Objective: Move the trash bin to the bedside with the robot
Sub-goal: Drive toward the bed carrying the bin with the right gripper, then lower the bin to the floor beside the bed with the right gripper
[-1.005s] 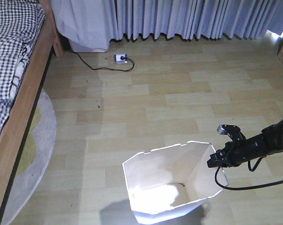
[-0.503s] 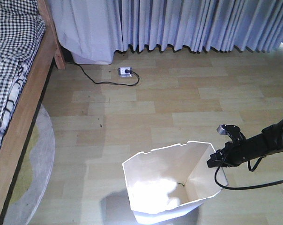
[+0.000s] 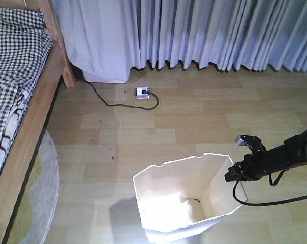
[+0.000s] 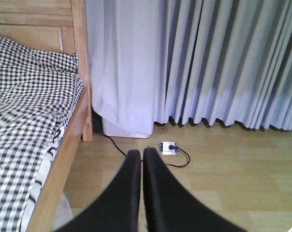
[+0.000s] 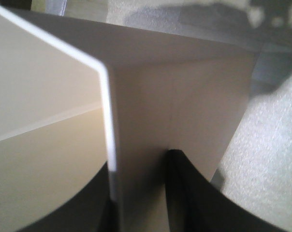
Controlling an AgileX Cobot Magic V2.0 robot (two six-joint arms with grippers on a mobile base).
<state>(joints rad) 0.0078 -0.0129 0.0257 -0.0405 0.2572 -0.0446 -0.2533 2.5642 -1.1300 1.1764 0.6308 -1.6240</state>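
Bin [image 3: 166, 195] hangs tilted above the floor [image 3: 204, 119], low in the front view, well apart from the bed [image 3: 26, 96] along the left edge. The right end effector [image 3: 233, 176] is clamped on the bin's right wall at the rim, one finger [image 5: 184, 193] inside and the other outside. The left end effector [image 4: 140, 153] holds nothing; its fingers are closed almost together and point toward a power strip [image 3: 142, 92] at the foot of the curtains [image 3: 219, 30]. A rug [image 3: 41, 198] lies just beside the bed frame.
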